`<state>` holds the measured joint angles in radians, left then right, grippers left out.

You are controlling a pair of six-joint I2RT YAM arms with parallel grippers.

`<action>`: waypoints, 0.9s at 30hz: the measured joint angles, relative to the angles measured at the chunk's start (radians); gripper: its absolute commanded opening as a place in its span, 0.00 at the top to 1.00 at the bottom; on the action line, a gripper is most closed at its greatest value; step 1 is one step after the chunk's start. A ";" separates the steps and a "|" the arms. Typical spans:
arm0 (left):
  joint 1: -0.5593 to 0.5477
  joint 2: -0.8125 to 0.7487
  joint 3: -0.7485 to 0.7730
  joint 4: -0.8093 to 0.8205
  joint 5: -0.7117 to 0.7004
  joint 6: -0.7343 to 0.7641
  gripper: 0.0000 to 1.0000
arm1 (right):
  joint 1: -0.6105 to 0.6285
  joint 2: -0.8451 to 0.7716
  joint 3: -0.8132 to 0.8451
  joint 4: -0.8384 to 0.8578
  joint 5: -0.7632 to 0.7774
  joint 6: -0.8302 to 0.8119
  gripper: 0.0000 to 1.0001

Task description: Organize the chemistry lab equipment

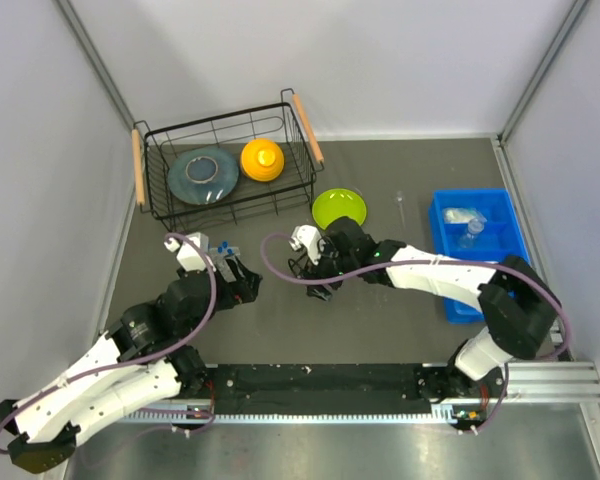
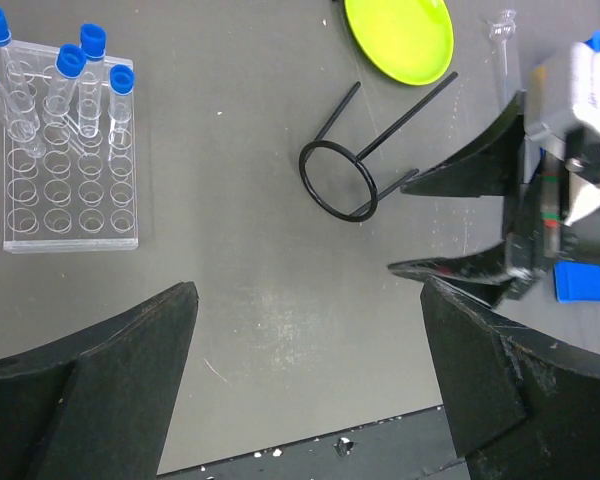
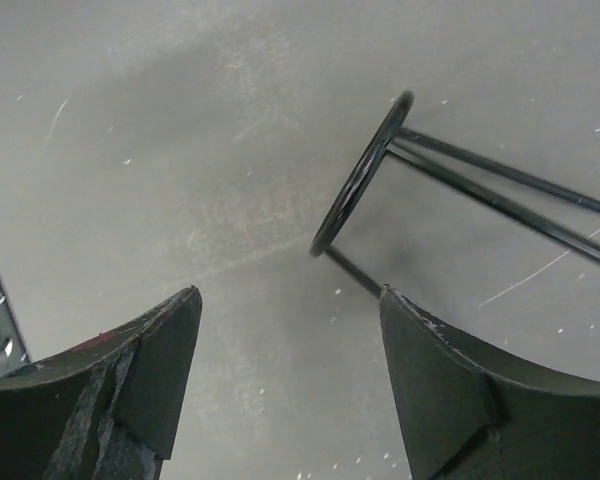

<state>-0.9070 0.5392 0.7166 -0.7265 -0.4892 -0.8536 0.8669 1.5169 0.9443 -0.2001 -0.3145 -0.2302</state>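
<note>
Dark grey tabletop between white walls carries 1 clear tube rack, 1 black wire ring stand lying on its side with 3 legs, and 1 thin glass rod. The left wrist view shows 5 blue-capped test tubes upright in the rack. Only the overhead view shows the blue bin holding 1 crinkly packet. The left gripper gapes wide, empty. The right gripper is parted and empty, just short of the stand's ring.

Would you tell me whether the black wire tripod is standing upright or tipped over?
Tipped over: the black wire tripod rests with its ring on edge, legs pointing sideways.
</note>
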 measured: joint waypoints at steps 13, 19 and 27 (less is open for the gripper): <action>0.000 -0.033 0.000 -0.043 -0.018 -0.035 0.01 | 0.054 0.167 0.079 0.110 0.090 0.126 0.84; 0.000 -0.036 -0.002 -0.045 -0.025 -0.034 0.01 | 0.077 0.180 0.111 0.052 0.167 0.155 1.00; 0.000 -0.061 -0.029 -0.034 -0.024 -0.023 0.01 | 0.076 0.045 0.099 -0.101 0.170 0.109 1.00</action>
<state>-0.9066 0.4782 0.6876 -0.7605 -0.5129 -0.8761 0.9428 1.5623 1.0431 -0.3012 -0.1444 -0.1211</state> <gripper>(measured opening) 0.990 0.026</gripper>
